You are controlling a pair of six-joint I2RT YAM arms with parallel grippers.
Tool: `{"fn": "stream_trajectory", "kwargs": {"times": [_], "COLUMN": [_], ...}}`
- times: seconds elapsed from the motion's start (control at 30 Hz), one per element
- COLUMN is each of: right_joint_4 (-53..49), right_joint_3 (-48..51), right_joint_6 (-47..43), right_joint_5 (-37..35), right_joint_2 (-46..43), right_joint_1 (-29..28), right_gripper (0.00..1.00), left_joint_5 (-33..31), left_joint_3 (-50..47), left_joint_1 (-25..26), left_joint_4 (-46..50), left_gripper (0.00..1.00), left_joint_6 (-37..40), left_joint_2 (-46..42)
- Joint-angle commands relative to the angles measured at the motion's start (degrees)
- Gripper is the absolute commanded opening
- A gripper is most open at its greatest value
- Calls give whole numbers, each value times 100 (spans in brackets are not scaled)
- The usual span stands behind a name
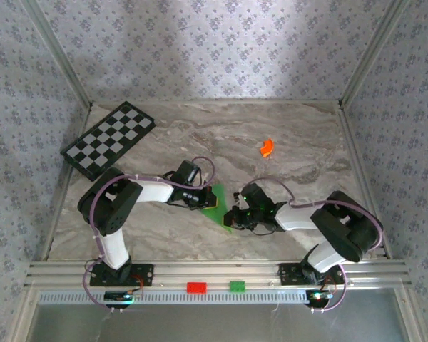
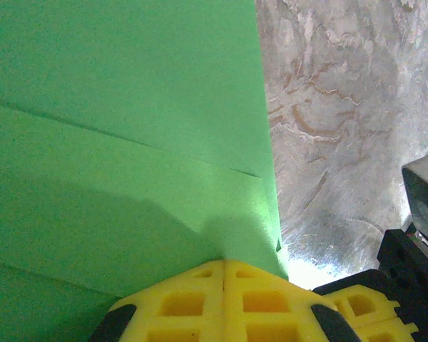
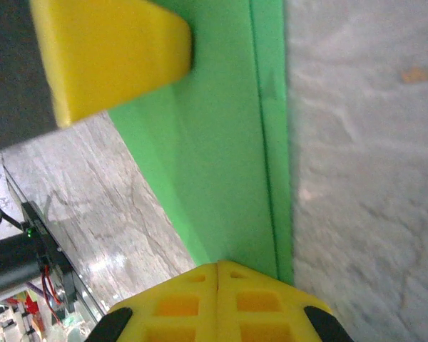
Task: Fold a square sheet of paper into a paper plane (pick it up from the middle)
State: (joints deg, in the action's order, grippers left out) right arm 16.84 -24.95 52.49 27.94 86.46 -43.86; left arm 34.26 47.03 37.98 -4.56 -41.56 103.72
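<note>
Green paper, folded into overlapping layers with a point at its near end, lies flat on the marble table, front and centre between the two grippers. The left gripper has its yellow fingers closed together, tips at the paper's edge. The right gripper has its fingers closed together too, on the narrow end. I cannot tell whether either pinches a layer. A checkered board sits far left, an orange piece far right, and red and green blocks on the front rail.
</note>
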Motion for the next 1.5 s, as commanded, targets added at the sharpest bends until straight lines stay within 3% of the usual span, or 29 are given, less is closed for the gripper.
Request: {"fn": "stream_trajectory", "kwargs": {"times": [0.0,0.3,0.53,0.83,1.07,1.27,1.47], "right_joint_4": [-1247,-1630,-2108,-2116,-1718,-1600,-1098], "right_joint_3": [353,863,552,188,430,-29,-877], "right_joint_6": [-189,-235,-113,375,318,108,147], "right_joint_5": [84,112,-163,-744,-403,-311,-343], "right_joint_2": [-130,-954,-1906,-1934,-2194,-1749,-404], "right_joint_1": [-53,-88,38,768,1230,690,58], "right_gripper": [3,2,3,1,2,2,0], "left_joint_5": [-839,-810,-703,-605,-617,-827,-833], "left_joint_3": [-255,-256,-281,-394,-720,-776,-610], "left_joint_1": [-131,-128,-133,-55,146,174,175], "left_joint_4": [570,544,483,553,552,500,569], "left_gripper": [0,0,0,0,0,0,0], "left_joint_6": [109,95,-9,-65,-172,-365,-349], "left_joint_2": [394,381,283,-80,-476,-660,-592]}}
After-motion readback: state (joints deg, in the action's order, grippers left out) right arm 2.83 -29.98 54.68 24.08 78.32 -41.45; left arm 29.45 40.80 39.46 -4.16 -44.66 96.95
